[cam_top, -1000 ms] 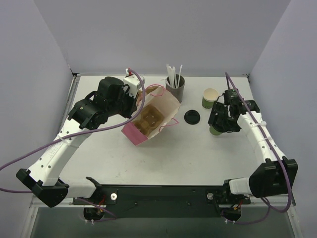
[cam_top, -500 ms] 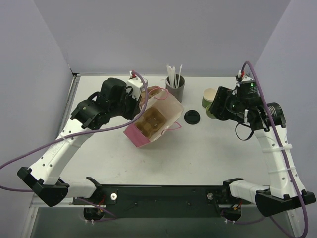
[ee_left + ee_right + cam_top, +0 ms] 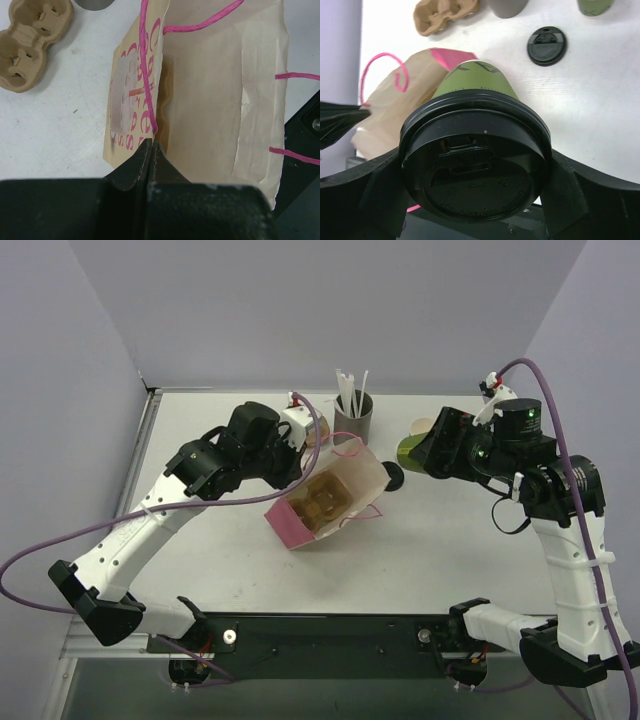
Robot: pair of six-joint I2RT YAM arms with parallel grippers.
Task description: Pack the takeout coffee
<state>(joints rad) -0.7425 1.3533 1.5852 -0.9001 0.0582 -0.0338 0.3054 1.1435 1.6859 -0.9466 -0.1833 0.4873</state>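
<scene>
Right wrist, cup (image 3: 475, 82) gripped near bag (image 3: 420, 85)

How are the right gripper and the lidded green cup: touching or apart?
Touching. The right wrist view shows the right gripper clamping the lidded green cup at its lid's rim.

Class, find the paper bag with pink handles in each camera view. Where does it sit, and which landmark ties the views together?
Top external: paper bag at centre, mouth open.
Left wrist: fills the middle and right.
Right wrist: at left, behind the green cup.
Shared landmark: grey straw holder, at the top edge in both wrist views.
</scene>
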